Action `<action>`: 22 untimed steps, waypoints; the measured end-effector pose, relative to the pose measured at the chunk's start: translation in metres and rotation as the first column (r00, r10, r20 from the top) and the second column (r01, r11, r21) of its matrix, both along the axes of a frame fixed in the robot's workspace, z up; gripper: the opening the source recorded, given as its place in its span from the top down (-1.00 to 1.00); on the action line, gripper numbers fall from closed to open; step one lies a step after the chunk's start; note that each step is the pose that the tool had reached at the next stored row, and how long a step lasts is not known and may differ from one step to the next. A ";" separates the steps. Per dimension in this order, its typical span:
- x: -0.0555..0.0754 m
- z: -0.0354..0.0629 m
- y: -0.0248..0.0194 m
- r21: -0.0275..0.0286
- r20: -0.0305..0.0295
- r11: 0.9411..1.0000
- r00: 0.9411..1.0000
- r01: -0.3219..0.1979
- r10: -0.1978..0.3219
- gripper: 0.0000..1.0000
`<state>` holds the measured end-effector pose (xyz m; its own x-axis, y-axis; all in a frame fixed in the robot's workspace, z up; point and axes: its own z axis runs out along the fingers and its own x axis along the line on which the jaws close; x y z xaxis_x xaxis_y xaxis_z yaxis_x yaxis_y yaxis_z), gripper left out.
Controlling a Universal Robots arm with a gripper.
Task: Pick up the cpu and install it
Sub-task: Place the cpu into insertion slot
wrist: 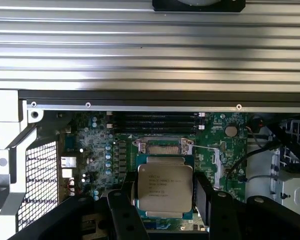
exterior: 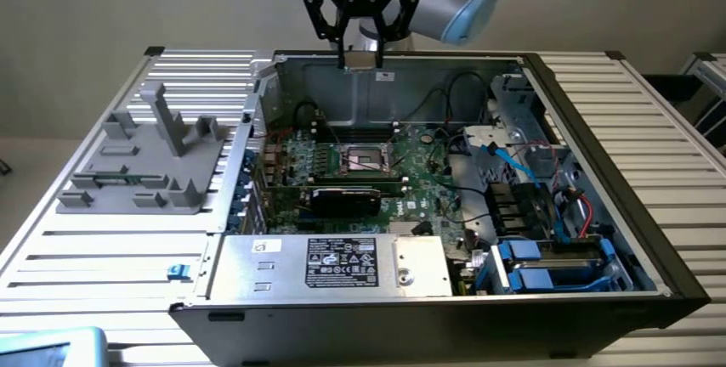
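The cpu point(wrist: 165, 187), a flat square chip with a dull silver top and printed text, sits between my gripper's point(wrist: 165, 196) two black fingers point(wrist: 126, 200), which are shut on its sides. In the exterior view the gripper point(exterior: 362, 61) hangs high over the motherboard in the open computer case point(exterior: 590, 129), with the cpu point(exterior: 362, 59) as a small silver square at its tips. The socket frame point(exterior: 365, 159) lies on the green motherboard point(exterior: 437, 184), about straight below the gripper. In the wrist view the socket point(wrist: 162, 147) shows just beyond the chip.
A silver power supply box point(exterior: 329, 265) with a black-and-white label fills the case's near side. A black card point(exterior: 346, 197) stands just in front of the socket. Cables and blue drive bays point(exterior: 556, 265) occupy the exterior view's right. A grey fixture point(exterior: 153, 159) sits on the slatted table point(exterior: 102, 256).
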<state>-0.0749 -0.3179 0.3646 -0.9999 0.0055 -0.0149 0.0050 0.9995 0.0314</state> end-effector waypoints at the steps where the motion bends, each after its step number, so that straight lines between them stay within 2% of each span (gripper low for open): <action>1: 0.000 0.0000 0.0000 0.000 0.000 1.000 1.000 0.000 0.000 -0.11; 4: 0.000 0.0000 0.0000 0.000 0.000 1.000 1.000 0.002 -0.002 -0.11; 8: 0.000 0.0000 0.0000 0.000 0.000 0.998 0.998 0.059 -0.059 -0.11; 12: 0.000 0.0000 0.0000 0.000 0.000 0.993 0.993 0.122 -0.122 -0.11; 17: 0.000 -0.0001 0.0000 0.000 0.000 0.979 0.979 0.202 -0.202 -0.11; 22: 0.000 -0.0001 0.0000 0.000 0.000 0.960 0.960 0.280 -0.280 -0.11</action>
